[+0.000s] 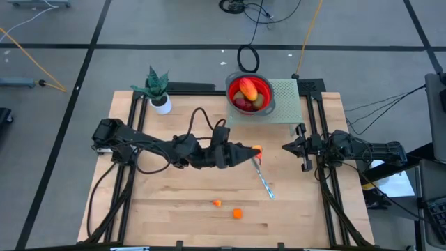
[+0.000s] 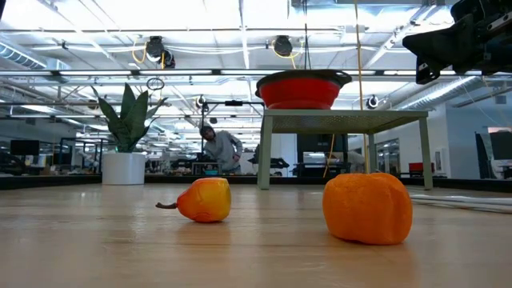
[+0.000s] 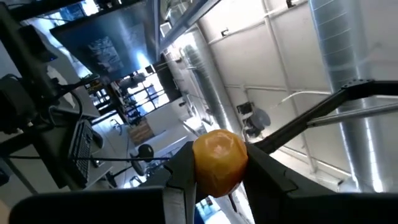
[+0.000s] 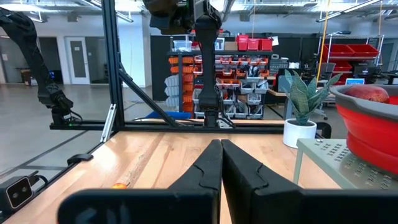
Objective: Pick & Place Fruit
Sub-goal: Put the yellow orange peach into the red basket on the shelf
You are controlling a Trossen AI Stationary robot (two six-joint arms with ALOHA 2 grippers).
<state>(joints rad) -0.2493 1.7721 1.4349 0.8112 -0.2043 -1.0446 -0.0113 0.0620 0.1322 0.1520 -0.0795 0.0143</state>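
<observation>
- Small orange fruit is pinched between the left gripper fingers, lifted off the table, near centre, close to the knife top end.
- Red bowl sits on the grey perforated stand, roughly 12 o'clock from the held fruit. Already holds several pieces, including a red-orange one.
- Two orange pieces left on the wood at 6–7 o'clock of the gripper: a tiny one and a rounder one.
- Right gripper is parked at 3 o'clock, fingers pressed together, holding nothing.
- My read of the step: carry to bowl. Keep the pinch steady, stay clear of the rim, centre over the bowl, then release low so it doesn't bounce out.
- Risk: the round fruit could slip from the fingertips.
</observation>
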